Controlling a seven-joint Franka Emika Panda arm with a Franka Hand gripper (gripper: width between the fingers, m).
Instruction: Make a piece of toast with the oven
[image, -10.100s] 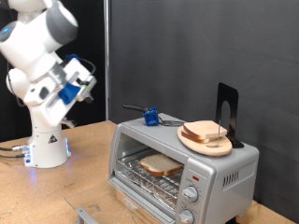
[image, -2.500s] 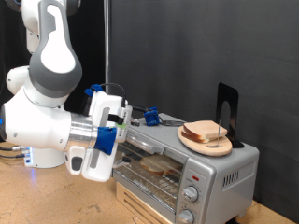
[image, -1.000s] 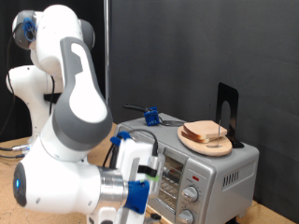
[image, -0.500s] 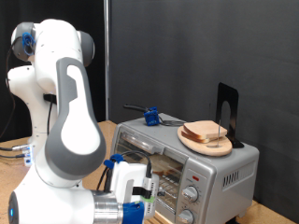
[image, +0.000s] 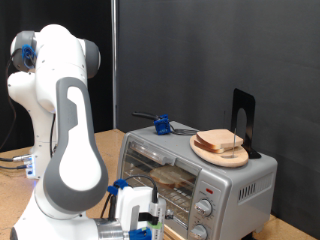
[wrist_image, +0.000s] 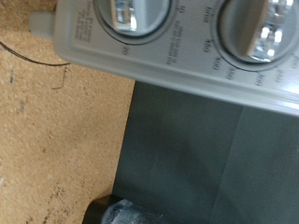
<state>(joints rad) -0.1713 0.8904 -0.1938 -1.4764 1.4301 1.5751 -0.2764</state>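
The gripper (image: 148, 222) is parked low in front of the oven (image: 200, 178); jaw state can't be told. The piece of toast (image: 172, 178) is seen inside the oven.

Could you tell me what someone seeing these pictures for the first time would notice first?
The big white robot arm fills the exterior view's left, bending down so its hand sits low in front of the silver oven. A slice of bread lies on the rack behind the glass door, and more slices sit on a round wooden plate on the oven's top. The wrist view shows the oven's knobs up close.
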